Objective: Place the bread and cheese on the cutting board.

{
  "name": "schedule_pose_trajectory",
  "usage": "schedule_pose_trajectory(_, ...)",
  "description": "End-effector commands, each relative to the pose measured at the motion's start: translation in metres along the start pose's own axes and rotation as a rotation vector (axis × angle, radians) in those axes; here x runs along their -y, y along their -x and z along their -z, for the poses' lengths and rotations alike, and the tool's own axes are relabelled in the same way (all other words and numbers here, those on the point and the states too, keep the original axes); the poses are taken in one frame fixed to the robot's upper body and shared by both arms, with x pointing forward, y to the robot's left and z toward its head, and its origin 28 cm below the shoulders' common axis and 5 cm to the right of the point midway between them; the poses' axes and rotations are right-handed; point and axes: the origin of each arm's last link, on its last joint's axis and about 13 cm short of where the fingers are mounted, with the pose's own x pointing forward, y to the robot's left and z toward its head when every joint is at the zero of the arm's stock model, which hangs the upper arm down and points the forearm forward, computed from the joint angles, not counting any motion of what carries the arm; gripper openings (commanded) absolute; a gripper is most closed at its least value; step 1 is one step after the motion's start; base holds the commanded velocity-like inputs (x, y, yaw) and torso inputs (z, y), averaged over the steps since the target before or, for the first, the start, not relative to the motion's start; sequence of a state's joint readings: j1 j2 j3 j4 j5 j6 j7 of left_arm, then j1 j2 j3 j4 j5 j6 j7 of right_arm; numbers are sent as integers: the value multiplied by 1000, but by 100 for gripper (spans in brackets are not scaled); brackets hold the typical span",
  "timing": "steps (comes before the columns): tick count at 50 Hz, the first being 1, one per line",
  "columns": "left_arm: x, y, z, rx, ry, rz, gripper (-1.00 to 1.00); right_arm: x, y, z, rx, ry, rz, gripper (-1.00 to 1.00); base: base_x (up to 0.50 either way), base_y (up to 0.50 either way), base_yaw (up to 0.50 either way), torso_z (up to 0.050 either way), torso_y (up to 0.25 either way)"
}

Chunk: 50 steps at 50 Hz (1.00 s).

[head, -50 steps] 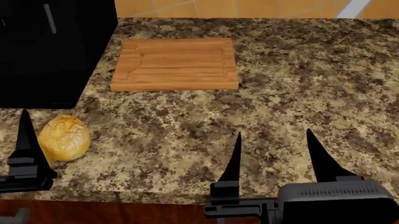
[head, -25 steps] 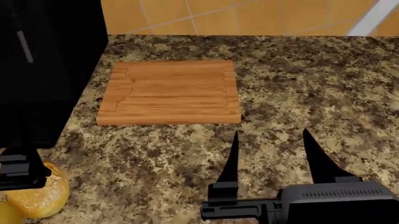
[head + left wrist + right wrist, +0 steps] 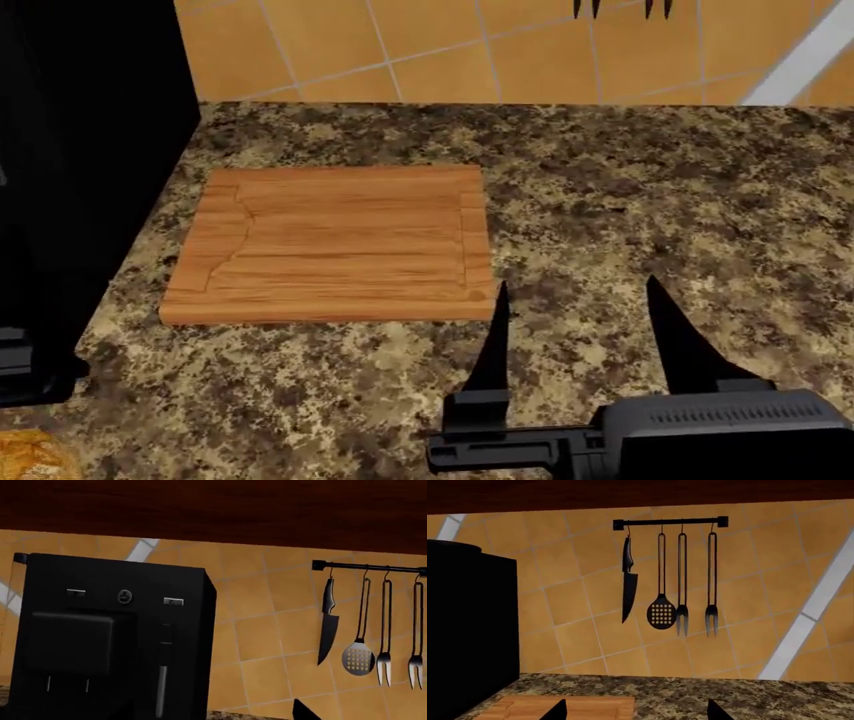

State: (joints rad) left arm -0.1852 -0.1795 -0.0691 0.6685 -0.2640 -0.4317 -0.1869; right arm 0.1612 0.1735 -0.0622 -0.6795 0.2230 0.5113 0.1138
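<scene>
The cutting board (image 3: 334,245), light wood with a carved groove, lies bare on the granite counter; its far edge also shows in the right wrist view (image 3: 570,705). Only a golden-brown edge of the bread (image 3: 24,455) shows at the head view's bottom left corner. The cheese is out of view. My right gripper (image 3: 574,300) is open and empty, hovering over the counter just right of the board's near right corner. My left gripper (image 3: 27,368) shows only as a black part at the left edge, above the bread. Both fingertips show in its wrist view, set wide.
A tall black appliance (image 3: 80,150) stands against the board's left side and fills most of the left half of the left wrist view (image 3: 107,635). A rail with a knife, skimmer and forks (image 3: 667,580) hangs on the tiled wall behind. Granite counter (image 3: 667,200) stretches to the right.
The head view has tilted up. The board has slid lower in the picture, and the bread has dropped to the bottom left corner. The left gripper's finger has left the view. The right gripper looks unchanged.
</scene>
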Motion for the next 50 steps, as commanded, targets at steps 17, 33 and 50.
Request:
schedule_pose_trajectory(17, -56, 82, -106, -348, 111, 30, 100, -1, 1, 2, 0, -46, -11, 100, 0, 0, 0, 0, 0)
schedule_pose_trajectory(33, -57, 105, -89, -498, 221, 82, 100, -4, -1, 7, -24, -41, -45, 100, 0, 0, 0, 0, 0)
schedule_pose_trajectory(50, -61, 116, -83, -577, 157, 41, 100, -5, -2, 12, -39, -38, -56, 100, 0, 0, 0, 0, 0)
